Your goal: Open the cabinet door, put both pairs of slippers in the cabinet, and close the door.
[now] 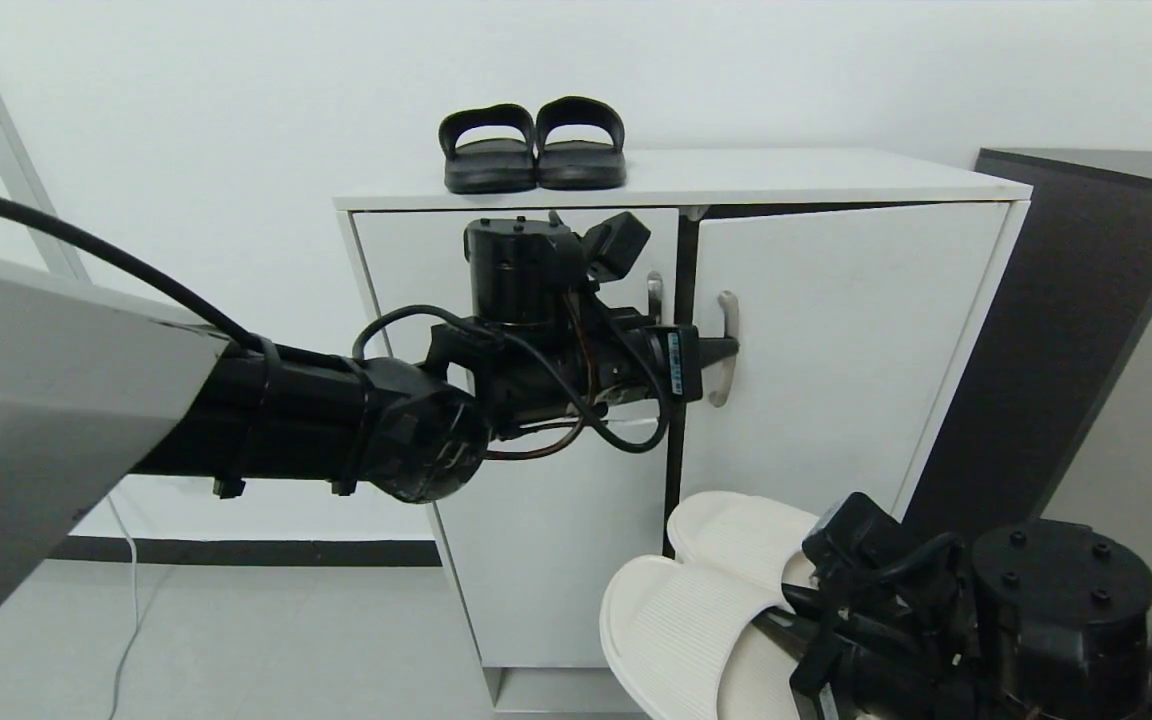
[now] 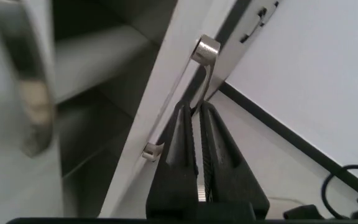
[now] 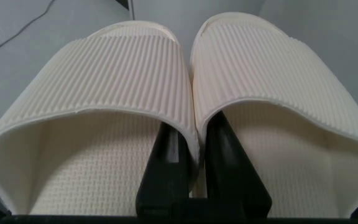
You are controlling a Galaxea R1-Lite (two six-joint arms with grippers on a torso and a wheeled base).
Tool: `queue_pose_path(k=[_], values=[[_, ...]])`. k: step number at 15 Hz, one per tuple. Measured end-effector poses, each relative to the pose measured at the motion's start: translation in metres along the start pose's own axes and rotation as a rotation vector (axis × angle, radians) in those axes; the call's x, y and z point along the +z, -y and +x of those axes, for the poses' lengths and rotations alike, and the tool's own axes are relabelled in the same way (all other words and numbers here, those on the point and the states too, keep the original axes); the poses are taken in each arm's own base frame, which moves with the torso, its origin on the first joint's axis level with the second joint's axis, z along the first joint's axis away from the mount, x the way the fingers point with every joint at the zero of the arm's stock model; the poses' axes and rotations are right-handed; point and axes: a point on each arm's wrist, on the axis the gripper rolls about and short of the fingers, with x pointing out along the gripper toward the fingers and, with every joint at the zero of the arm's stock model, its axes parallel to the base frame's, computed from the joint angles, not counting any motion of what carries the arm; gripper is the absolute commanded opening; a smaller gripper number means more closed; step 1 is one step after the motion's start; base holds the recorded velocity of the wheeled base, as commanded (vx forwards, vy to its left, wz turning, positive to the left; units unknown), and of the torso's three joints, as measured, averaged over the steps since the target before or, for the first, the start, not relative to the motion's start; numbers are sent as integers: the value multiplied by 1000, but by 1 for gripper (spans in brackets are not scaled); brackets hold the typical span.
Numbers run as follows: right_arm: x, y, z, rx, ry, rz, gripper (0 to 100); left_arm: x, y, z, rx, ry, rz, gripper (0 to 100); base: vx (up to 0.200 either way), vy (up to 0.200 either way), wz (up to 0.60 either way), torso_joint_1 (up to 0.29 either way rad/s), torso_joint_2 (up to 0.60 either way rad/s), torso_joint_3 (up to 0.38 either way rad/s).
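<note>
Slippers of ribbed white foam (image 1: 696,610), one pair, hang side by side in the right tool (image 1: 798,612), low in front of the cabinet (image 1: 836,180) and just before the lower edge of its right door (image 1: 836,340), toes pointing up and away from the robot. In the right wrist view the white slippers (image 3: 117,68) touch along their inner sides, and the right tool (image 3: 194,134) has one finger inside each shoe, closed narrowly so that the two adjoining walls are pinched between them. The second pair, black slippers (image 1: 534,150), stands on the cabinet's white top near its left end, the two shoes touching, openings facing the robot. Below them the left tool (image 1: 731,348) sits at the right door's handle (image 1: 726,350), a curved metal bar near that door's inner edge. In the left wrist view the left tool (image 2: 194,111) is nearly closed, its fingers clamped on the handle (image 2: 207,50), which runs between them. The right door stands slightly ajar: a dark gap shows between it and the left door (image 1: 536,540), and the left wrist view looks past the door's edge to pale shelves inside. The left door's own handle (image 1: 654,295) lies just beside the gap, partly behind the left arm. A dark grey cabinet (image 1: 1066,330) stands against the white one's right side. The floor (image 1: 286,640) is pale grey, with a thin cable (image 1: 131,620) trailing across it below a black skirting strip (image 1: 236,552) on the white wall.
</note>
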Motion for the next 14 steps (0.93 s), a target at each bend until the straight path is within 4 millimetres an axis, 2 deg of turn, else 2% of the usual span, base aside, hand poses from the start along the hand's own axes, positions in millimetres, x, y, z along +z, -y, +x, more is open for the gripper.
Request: queue_pose_path(k=[4,7,10,14], values=[[-1,-1,-3,6,-1,-10,0,0,3,-9,72,30,9,0,0,0,0,0,0,0],[-1,-2,-3,9,0,-13,0,-2,6,-23,98,62,13,0,0,0,0,0,0,0],[-1,-2,-3,10,0,-13,0,4,-1,-40,126,92,15,0,0,0,0,0,0,0],[-2,-2,-4,10,-4,-14,0,0,-3,-50,144,80,7,0,0,0,0,0,0,0]])
